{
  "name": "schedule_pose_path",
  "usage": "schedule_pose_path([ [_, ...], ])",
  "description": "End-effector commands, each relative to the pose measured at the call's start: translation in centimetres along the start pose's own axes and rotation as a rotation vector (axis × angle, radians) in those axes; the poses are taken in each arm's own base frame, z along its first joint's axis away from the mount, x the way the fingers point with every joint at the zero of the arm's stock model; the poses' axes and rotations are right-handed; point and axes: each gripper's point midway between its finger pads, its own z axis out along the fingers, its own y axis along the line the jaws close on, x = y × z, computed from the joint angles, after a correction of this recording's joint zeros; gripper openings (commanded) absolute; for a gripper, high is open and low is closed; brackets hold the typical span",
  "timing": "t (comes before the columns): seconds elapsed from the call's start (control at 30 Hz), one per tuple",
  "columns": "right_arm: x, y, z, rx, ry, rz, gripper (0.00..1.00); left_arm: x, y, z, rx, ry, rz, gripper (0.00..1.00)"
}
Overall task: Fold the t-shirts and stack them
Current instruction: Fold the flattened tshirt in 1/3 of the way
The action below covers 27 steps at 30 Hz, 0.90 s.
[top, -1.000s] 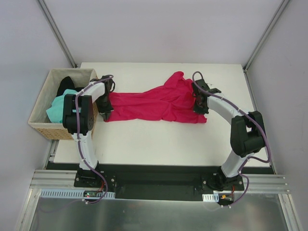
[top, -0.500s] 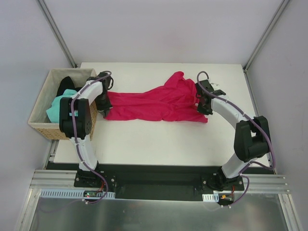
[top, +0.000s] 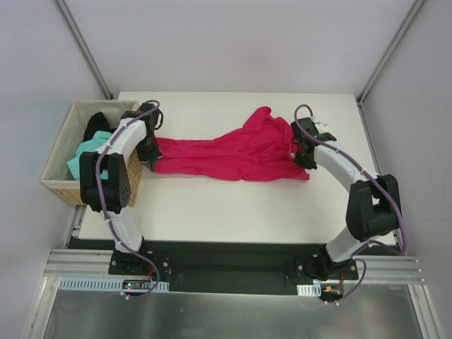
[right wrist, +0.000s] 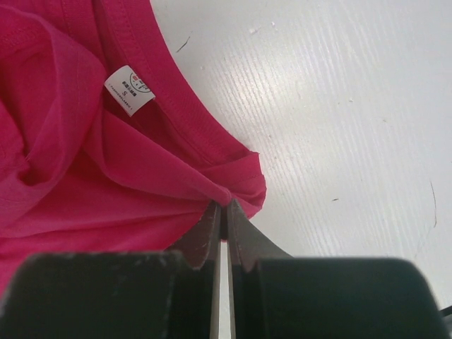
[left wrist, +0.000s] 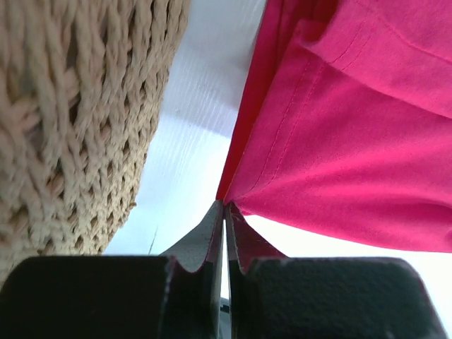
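Both arms have swung outward since the earlier frame, and the crimson t-shirt now lies longer and flatter on the table. From above, the left claw pinches one end of it. The basket sits just beside that claw's outer side, holding the mint-green t-shirt and the black t-shirt. Over at the other end, the right claw has the cloth, with folds bunched just inboard of it.

On the left wrist view, the left claw is clamped tight on a stitched corner, and the fabric fans up and right from its tips.

On the right wrist view, the right claw is squeezed shut on a fold by the collar, with the label up and left of its tips.

My read is that this cloth is light, limp and a little stretchy. It will sag and wrinkle unless kept taut, so the hemmed edges and corners look like the best places to hold it.
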Motion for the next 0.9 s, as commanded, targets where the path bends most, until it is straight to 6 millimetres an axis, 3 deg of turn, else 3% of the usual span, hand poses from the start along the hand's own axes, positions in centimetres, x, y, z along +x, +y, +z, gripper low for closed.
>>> schedule_pose_path([
  [0.0, -1.1, -1.8, -1.3, 0.039, -0.039, 0.025, 0.01, 1.1, 2.4, -1.9, -0.053, -0.015, -0.013, 0.00],
  [0.5, -2.3, -4.2, -0.7, 0.079, -0.042, 0.066, 0.01, 3.7, 3.7, -2.0, -0.081, 0.030, -0.003, 0.00],
  [0.87, -1.7, -3.6, 0.1, 0.051, -0.005, 0.052, 0.01, 3.7, 3.6, -1.8, -0.085, 0.046, -0.001, 0.00],
])
